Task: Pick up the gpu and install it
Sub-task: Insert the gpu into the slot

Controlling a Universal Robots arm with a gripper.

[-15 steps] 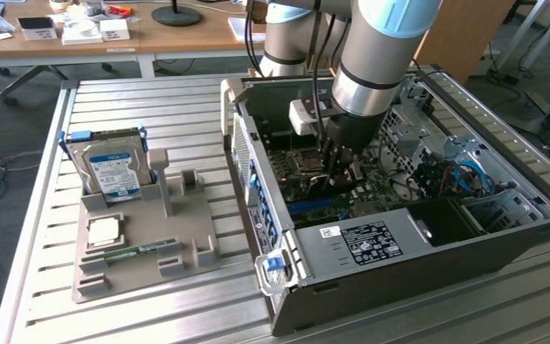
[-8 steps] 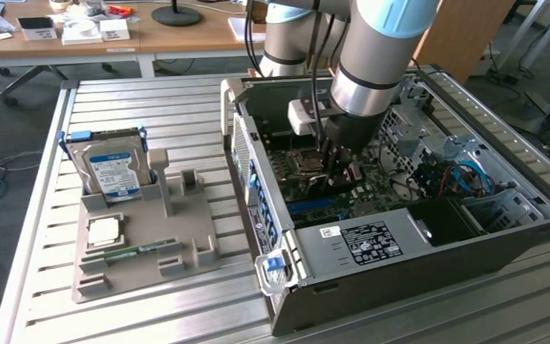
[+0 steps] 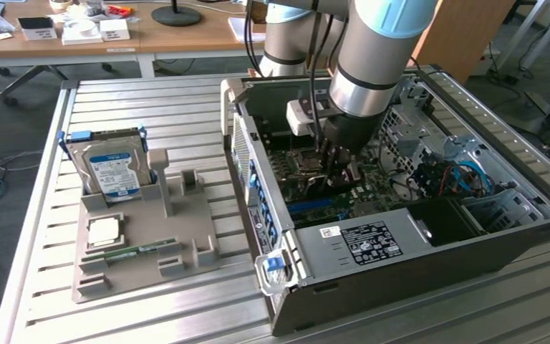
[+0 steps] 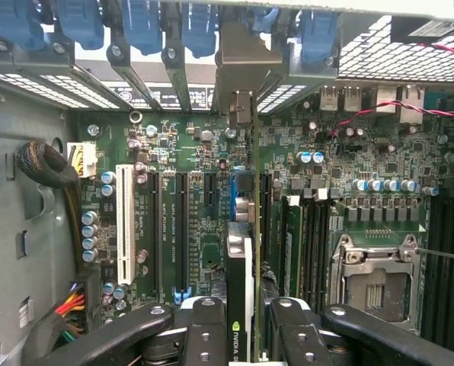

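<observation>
My gripper (image 3: 337, 154) reaches down inside the open computer case (image 3: 371, 287), over the motherboard. In the wrist view the gripper (image 4: 246, 332) is shut on the gpu (image 4: 241, 259), which I see edge-on as a thin dark card with a green logo between the black fingers (image 4: 204, 328). The card stands upright along the blue expansion slot (image 4: 234, 191) of the motherboard (image 4: 204, 229). Its silvery end bracket (image 4: 242, 61) sits at the case's rear slot openings. Whether the card's edge is in the slot I cannot tell.
Blue slot clips (image 4: 143, 27) line the rear wall, and a black cable bundle (image 4: 48, 171) lies beside the board. The empty CPU socket (image 4: 375, 278) is close by. Outside the case, a grey holder (image 3: 189, 251) carries a hard drive (image 3: 112, 168), a processor (image 3: 103, 231) and a memory stick (image 3: 132, 252).
</observation>
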